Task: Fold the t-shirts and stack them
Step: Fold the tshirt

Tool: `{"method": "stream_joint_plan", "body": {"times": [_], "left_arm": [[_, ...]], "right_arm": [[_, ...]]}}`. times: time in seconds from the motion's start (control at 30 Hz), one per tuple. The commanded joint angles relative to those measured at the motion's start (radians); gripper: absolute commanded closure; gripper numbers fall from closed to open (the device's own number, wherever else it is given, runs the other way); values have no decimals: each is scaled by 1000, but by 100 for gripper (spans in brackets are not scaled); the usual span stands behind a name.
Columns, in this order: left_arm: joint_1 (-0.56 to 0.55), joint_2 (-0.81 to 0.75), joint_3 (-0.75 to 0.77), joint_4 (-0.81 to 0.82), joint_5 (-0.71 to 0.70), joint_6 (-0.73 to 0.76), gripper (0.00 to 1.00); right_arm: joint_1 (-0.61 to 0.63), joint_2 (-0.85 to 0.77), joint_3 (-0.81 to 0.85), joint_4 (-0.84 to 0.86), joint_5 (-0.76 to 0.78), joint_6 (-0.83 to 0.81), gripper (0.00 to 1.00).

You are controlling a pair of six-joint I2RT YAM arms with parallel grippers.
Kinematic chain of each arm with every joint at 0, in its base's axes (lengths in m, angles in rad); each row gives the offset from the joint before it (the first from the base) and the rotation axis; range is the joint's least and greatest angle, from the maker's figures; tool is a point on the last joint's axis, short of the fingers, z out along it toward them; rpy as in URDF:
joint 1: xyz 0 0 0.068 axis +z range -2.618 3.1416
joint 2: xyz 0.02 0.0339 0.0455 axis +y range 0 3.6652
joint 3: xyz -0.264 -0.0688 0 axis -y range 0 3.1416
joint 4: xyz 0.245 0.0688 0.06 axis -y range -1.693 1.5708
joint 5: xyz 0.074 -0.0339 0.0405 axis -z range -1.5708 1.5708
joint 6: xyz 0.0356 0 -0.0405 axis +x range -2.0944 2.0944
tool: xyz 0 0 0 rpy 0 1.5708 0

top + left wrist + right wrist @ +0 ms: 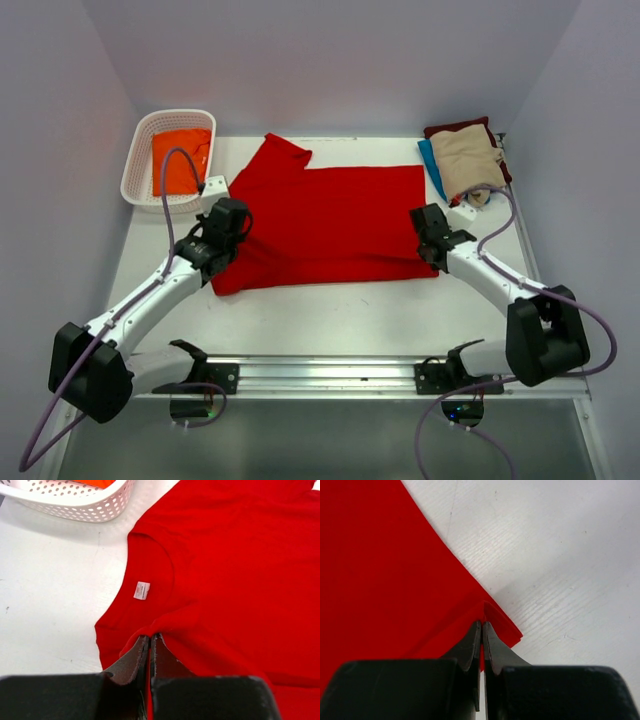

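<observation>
The red t-shirt [330, 215] lies spread on the counter [330, 320], white tag [141, 590] showing at the collar. The left hand [150, 641] is clamped on cloth just below that collar, and the right hand [482, 630] is clamped on the shirt's opposite corner. Left of the shirt, an orange t-shirt [180, 160] sits in a basket [138, 150]. To the right lies a beige t-shirt [468, 160].

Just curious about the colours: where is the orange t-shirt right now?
In the top view, the orange t-shirt lies inside the white basket at the far left corner of the table, left of the spread red t-shirt.
</observation>
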Motion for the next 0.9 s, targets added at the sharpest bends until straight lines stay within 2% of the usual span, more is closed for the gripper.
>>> {"method": "stream_joint_plan", "body": {"times": [0.0, 0.63, 0.87], "left_arm": [[23, 22, 54, 94, 21, 43, 100], [86, 97, 80, 149, 78, 66, 100], [106, 167, 117, 172, 100, 72, 100]], "right_arm": [[-8, 33, 52, 44, 28, -21, 100], [-47, 105, 84, 97, 30, -54, 100], [-71, 190, 118, 132, -5, -82, 100]]}}
